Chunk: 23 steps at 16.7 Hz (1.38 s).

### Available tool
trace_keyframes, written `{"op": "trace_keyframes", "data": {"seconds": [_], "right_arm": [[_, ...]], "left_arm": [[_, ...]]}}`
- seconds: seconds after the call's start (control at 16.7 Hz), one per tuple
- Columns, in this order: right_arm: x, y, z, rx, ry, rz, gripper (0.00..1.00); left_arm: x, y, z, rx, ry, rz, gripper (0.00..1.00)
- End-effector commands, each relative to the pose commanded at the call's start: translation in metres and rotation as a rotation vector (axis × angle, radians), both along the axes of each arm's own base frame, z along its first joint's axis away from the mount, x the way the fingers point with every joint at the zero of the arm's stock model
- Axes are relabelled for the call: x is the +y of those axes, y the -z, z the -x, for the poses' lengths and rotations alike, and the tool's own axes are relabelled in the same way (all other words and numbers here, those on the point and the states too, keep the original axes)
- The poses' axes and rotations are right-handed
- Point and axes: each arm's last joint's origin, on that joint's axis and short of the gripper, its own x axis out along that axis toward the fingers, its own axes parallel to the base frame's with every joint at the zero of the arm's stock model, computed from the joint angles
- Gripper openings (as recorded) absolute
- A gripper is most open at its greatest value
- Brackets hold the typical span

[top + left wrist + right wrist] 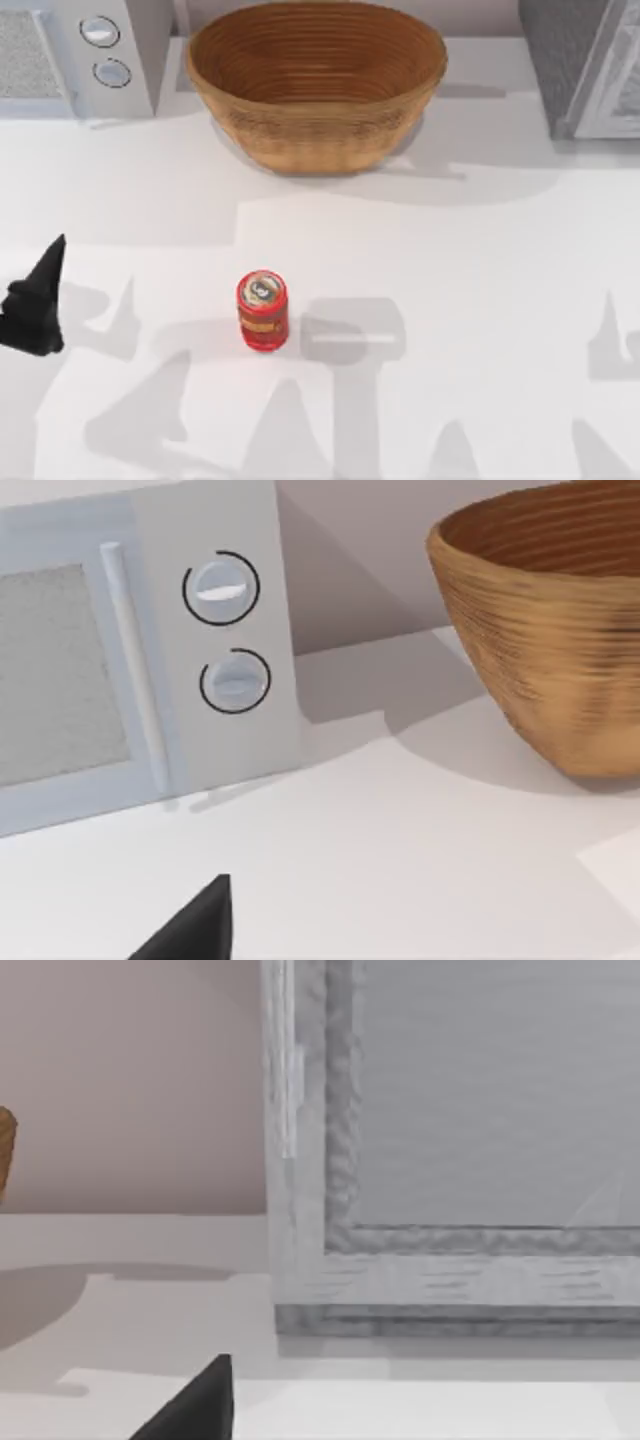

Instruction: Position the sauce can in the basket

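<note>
From above, the sauce can [262, 311] stands upright on the white table [480, 250], a little left of centre and toward the near edge, its silvery top facing up. The basket [316, 85] sits at the far edge, near the middle, well apart from the can and with nothing inside it. By my reading the task has not started in earnest: the can is untouched, and the whole grasp, lift, carry and release are left. The left pincer [35, 300] shows as a dark shape at the table's left edge, well apart from the can; it grasps nothing, and whether its fingers are spread or closed I cannot tell, since the frame cuts it off. A microwave [90, 55] stands in the far left corner and a grey cabinet [585, 65] in the far right corner.

In the left wrist view, the microwave with its two dials [222, 588] faces the camera and part of the basket's ribbed wall rises beside it. One dark fingertip [195, 930] pokes into the frame; its partner is out of frame.

In the right wrist view, the right arm looks at the grey cabinet's framed front, with a sliver of the basket at the frame's edge. A single dark fingertip [195, 1410] shows, so the right pincer's state cannot be judged either.
</note>
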Motion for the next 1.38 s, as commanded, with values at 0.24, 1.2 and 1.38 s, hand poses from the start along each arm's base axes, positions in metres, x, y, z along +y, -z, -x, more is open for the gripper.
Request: {"op": "trace_keyframes", "data": {"seconds": [0.24, 1.2, 1.38], "right_arm": [[0.000, 0.000, 0.000, 0.000, 0.000, 0.000, 1.00], [0.000, 0.000, 0.000, 0.000, 0.000, 0.000, 1.00], [0.000, 0.000, 0.000, 0.000, 0.000, 0.000, 1.00]], "left_arm": [[0.004, 0.005, -0.019, 0.019, 0.103, -0.005, 1.00], [0.014, 0.062, -0.084, 0.039, 0.522, 0.054, 1.00], [0.014, 0.076, -0.092, 0.033, 0.592, 0.072, 1.00]]}}
